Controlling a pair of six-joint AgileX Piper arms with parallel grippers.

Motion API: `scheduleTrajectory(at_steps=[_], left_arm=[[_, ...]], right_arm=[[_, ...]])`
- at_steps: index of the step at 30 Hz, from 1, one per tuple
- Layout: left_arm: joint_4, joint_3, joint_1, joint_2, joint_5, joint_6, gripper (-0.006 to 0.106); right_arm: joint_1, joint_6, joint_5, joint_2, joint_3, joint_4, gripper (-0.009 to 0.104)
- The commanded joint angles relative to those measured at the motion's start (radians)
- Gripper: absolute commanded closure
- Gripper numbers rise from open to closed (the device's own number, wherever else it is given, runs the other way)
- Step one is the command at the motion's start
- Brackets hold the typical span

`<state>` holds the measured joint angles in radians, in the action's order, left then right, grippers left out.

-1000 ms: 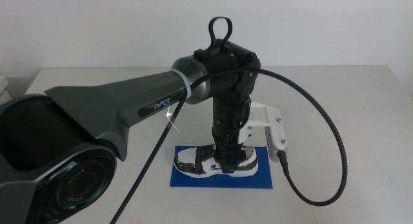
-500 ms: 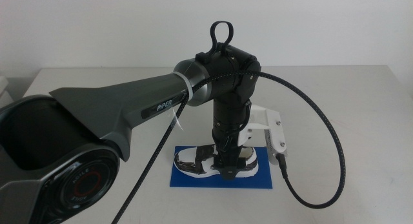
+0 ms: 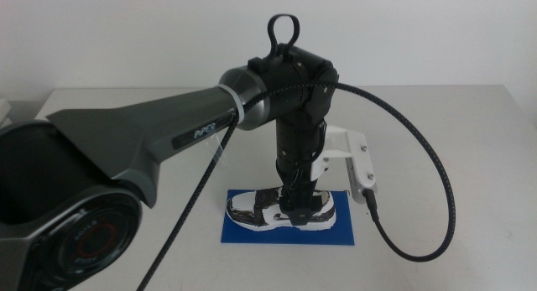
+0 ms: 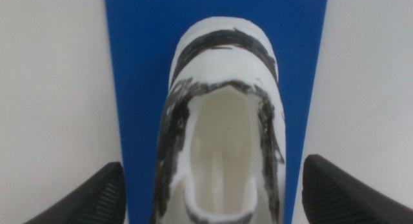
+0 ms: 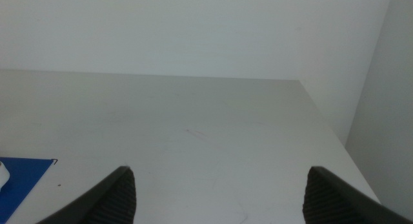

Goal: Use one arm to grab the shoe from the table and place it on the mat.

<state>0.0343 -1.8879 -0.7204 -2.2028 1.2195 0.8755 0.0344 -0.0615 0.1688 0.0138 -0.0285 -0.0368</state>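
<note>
The table (image 3: 470,157) is spreading wide and off-white under everything, running back to a pale wall at twelve o'clock in the middle view. The arm (image 3: 151,148) is reaching in from nine o'clock, its thick dark grey forearm angling up toward the centre, where the wrist is turning straight down; a white bracket (image 3: 352,157) is sticking out toward three o'clock and a black cable (image 3: 436,199) is looping round from the wrist to the bracket's lower end.

The mat (image 3: 252,234) is lying flat near six o'clock of the table's centre, a deep blue rectangle with its long sides running nine to three. The shoe (image 3: 256,209) is sitting on it, sole down, with its long axis also running nine to three, parallel to the mat's long sides. Which end is the toe is hard to tell from the middle view, as the arm is covering its middle.

The left gripper (image 4: 213,192) is hanging directly above the shoe's opening, jaws spread wide apart, one on each side and clear of the shoe. The right gripper (image 5: 219,195) is waiting off toward three o'clock, its jaws likewise parted with nothing between them, looking across bare table.
</note>
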Motion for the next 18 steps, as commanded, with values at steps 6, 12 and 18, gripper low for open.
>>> scheduleTrajectory(at_steps=[6, 12, 18], left_arm=[[0.000, -0.021, -0.007, 0.124, 0.099, -0.015, 0.007], [-0.034, -0.021, -0.005, 0.178, 0.099, -0.044, 0.007], [-0.064, -0.021, -0.005, 0.273, 0.099, -0.063, 0.007]], right_arm=[[0.005, -0.013, -0.079, 0.021, 0.010, 0.008, 0.029], [0.005, -0.013, -0.079, 0.021, 0.010, 0.008, 0.029], [0.005, -0.013, -0.079, 0.021, 0.010, 0.008, 0.029]])
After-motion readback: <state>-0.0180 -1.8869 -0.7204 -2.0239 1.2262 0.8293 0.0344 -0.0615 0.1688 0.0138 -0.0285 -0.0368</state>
